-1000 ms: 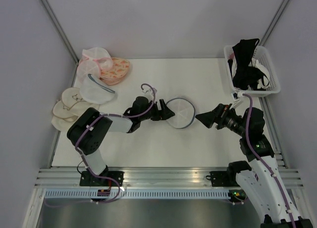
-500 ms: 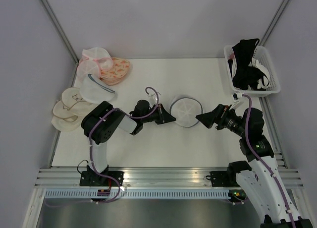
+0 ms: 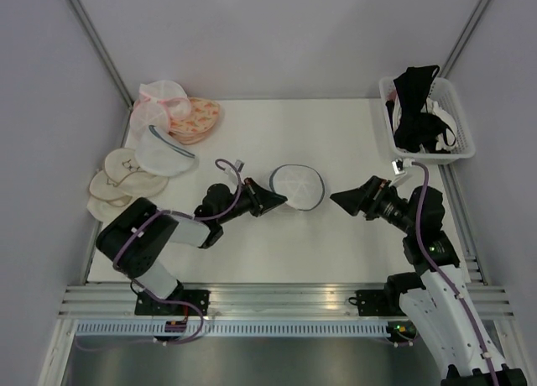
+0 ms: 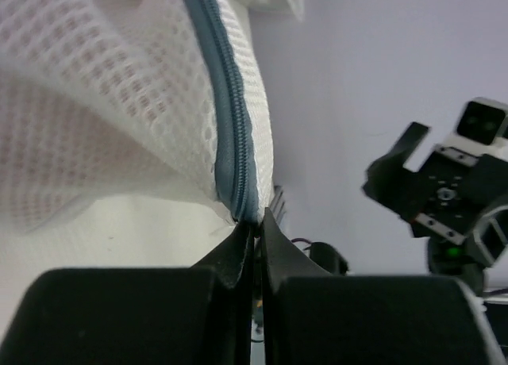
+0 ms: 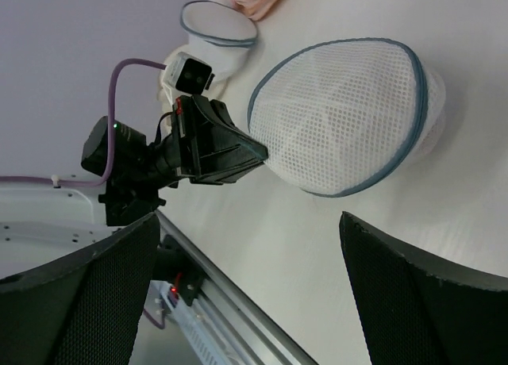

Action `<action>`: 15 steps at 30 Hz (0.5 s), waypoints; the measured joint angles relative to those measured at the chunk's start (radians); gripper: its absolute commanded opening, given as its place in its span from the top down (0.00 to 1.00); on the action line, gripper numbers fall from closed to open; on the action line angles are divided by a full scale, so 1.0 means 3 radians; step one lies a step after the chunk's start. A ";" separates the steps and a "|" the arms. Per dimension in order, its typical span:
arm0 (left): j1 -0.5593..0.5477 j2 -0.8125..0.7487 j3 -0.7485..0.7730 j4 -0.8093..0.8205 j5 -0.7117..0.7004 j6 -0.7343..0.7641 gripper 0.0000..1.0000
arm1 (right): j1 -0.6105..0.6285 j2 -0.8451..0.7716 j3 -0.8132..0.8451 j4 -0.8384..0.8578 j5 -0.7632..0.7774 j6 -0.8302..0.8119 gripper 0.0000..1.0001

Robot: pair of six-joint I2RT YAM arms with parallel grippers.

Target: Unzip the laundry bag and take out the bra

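Note:
The laundry bag [image 3: 299, 187], a round white mesh pouch with a grey-blue zipper rim, sits mid-table, tilted up on its left side. My left gripper [image 3: 281, 201] is shut on that zipper rim [image 4: 234, 143] at the bag's near-left edge, and the mesh [image 4: 119, 103] fills the left wrist view above the jaws [image 4: 256, 230]. My right gripper [image 3: 336, 199] hovers open just right of the bag, apart from it. The right wrist view looks between its wide fingers [image 5: 248, 218] at the bag [image 5: 341, 119] and the left gripper [image 5: 258, 151]. The bra is hidden; only a faint pinkish tint shows through the mesh.
A white basket [image 3: 457, 122] holding black bras stands at the back right. At the back left lie a pink mesh pouch [image 3: 159, 101], an orange patterned bra [image 3: 200, 117], another white mesh pouch [image 3: 164, 153] and cream padded cups [image 3: 117, 183]. A metal rail [image 3: 277, 298] runs along the near edge.
My left gripper has shut on the bag's zipper rim. The bag slid right, then came back left with its left side lifted. The right gripper barely moved.

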 measured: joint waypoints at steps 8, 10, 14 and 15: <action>-0.0106 -0.1165 -0.0013 -0.1066 -0.0520 -0.0614 0.98 | 0.0037 0.0351 -0.0554 0.0908 -0.0340 0.0548 0.02; -0.0112 -0.1363 0.0010 -0.1400 -0.0622 -0.0689 0.98 | 0.0118 0.0376 -0.0437 0.0674 -0.0259 0.0341 0.02; -0.0120 -0.1471 0.0057 -0.1764 -0.0749 -0.0796 0.98 | 0.0336 0.0446 -0.0112 0.0500 -0.0076 0.0014 0.04; -0.0121 -0.1462 0.0060 -0.1813 -0.0765 -0.0821 0.98 | 0.0389 0.0477 -0.0058 0.0492 -0.0024 -0.0034 0.06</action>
